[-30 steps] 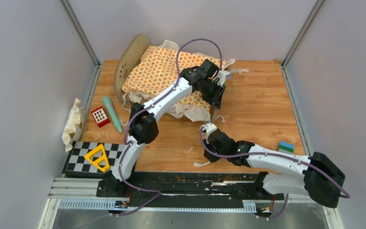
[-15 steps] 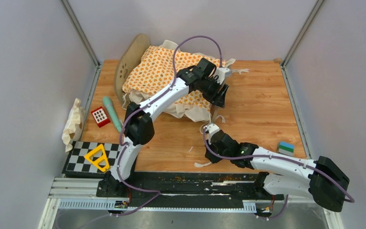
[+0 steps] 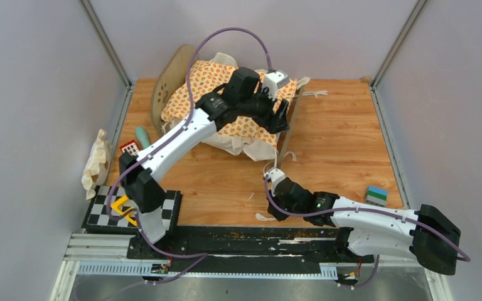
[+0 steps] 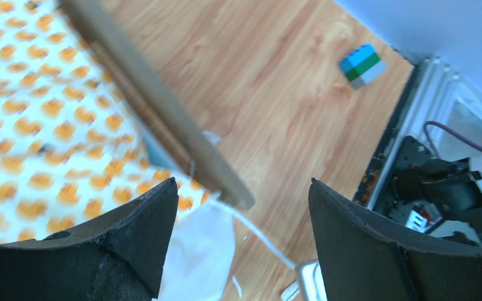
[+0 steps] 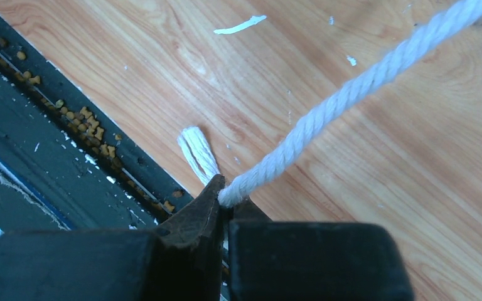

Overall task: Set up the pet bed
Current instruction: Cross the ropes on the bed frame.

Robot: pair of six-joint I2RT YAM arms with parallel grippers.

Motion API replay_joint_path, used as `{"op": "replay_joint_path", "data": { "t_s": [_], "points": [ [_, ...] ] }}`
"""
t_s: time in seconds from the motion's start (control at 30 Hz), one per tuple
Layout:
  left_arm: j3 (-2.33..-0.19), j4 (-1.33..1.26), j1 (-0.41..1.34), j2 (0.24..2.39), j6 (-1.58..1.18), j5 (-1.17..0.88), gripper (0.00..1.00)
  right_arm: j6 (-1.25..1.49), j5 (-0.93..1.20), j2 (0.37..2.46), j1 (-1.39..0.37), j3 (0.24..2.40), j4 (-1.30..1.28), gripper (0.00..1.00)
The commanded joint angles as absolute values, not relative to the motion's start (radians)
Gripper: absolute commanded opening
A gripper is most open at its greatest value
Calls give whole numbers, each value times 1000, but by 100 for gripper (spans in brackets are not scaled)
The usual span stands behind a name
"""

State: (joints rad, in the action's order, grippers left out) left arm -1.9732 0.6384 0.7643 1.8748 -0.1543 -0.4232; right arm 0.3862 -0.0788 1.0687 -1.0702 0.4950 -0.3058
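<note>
Pet bed under our left claw, cord in our right.
The pet bed [image 3: 167, 80] lies directly below our left claw [image 4: 240, 191], whose jaws stand wide apart over one end board beside the orange-print cushion [image 3: 207, 88]. Our right claw [image 5: 226, 199] is clamped on a twisted white cord [image 5: 351, 88], low over the counter [image 3: 339, 144].

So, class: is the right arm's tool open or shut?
Shut: its wrist view shows the right tool pinching a white cord near its frayed end.

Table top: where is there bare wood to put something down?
Widest: far right, between the pet bed and the striped block. Also the strip in front of the cushion. Crowded: left edge, with toys and cloth.
</note>
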Motion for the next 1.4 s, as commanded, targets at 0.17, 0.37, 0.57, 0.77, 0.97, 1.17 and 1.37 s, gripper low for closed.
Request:
{"op": "replay_joint_path", "data": {
  "t_s": [0.17,0.37,0.57,0.77,0.97,1.17,1.37],
  "points": [
    [-1333,399,745,1323,-227,63,84,431,-128,1025,-1146,495,-333,0],
    [-991,381,719,1069,-317,50,75,456,-132,1022,-1172,499,-355,0],
    [-730,221,719,932,-387,-96,57,477,-79,980,-1174,521,-439,0],
    [-683,90,746,964,-412,-197,59,457,-31,901,-1175,549,-536,0],
    [-672,-43,842,982,-459,-145,62,443,58,853,-1175,532,-523,0],
    [-592,-262,842,1008,-591,-145,61,426,90,838,-1182,507,-511,0],
    [-598,-369,843,1081,-639,-144,64,432,129,776,-1182,502,-517,0]
  ]
}}
